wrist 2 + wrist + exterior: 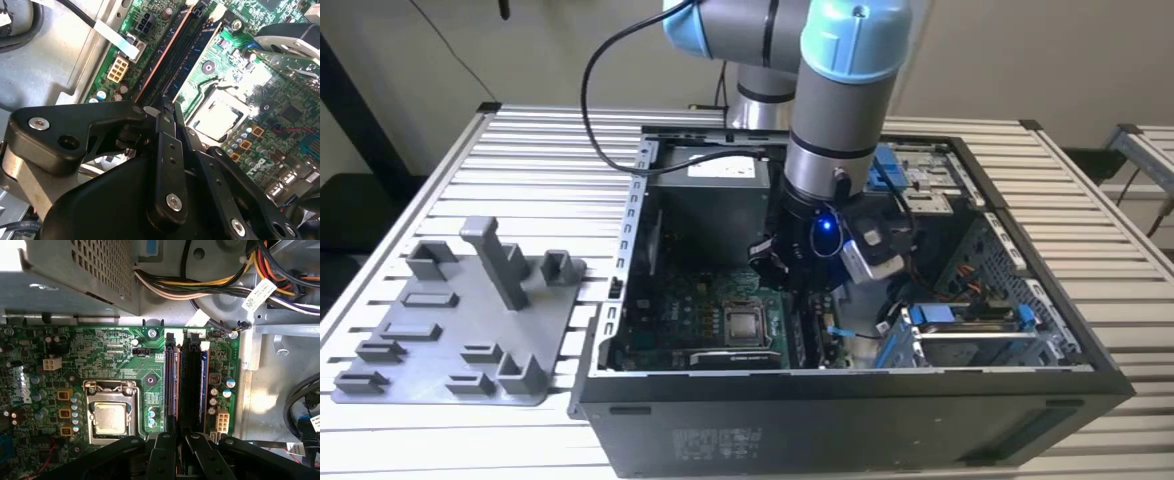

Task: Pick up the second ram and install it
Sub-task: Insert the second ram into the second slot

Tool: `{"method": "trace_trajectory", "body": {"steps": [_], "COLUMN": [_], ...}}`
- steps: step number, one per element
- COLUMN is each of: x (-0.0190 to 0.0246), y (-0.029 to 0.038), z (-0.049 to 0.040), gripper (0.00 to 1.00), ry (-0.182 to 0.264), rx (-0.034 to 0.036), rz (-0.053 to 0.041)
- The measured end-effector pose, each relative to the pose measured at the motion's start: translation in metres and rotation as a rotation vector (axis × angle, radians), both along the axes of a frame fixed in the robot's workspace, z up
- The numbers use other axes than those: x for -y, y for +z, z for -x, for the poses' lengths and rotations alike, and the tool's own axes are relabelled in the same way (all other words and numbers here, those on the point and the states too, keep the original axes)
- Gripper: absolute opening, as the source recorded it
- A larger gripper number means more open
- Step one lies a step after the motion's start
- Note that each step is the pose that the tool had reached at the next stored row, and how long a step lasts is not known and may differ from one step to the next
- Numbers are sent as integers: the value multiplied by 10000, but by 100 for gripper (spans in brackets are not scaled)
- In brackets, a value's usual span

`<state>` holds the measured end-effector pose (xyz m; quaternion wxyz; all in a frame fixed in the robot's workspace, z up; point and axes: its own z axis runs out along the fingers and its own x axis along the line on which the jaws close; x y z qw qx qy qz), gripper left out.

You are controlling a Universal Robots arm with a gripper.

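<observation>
Black gripper fingers seem pressed together over the memory slots, though what they pinch is hard to see. A dark blue board, the second ram, stands in a slot on the large green motherboard. In the exterior view the open black computer case rests on a slatted white metal table, beside a grey plastic fixture tray, against a beige wall.

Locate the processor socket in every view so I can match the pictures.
Exterior view: the processor socket lies low inside the open computer case.
Second wrist view: the silver square beside the memory slots.
First wrist view: the silver square in its metal frame.
Shared landmark: the green motherboard around it.
</observation>
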<state>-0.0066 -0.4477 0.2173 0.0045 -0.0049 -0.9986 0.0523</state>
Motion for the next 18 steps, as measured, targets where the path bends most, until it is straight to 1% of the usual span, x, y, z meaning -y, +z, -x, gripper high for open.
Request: {"method": "trace_trajectory", "body": {"steps": [5, 11, 18], "x": [-1, 0, 0], "y": [-2, -2, -6], "z": [0, 0, 0], "gripper": [14, 14, 14], "ry": [-45, -339, -394], "rx": [1, 2, 4], "rz": [-12, -12, -1]}}
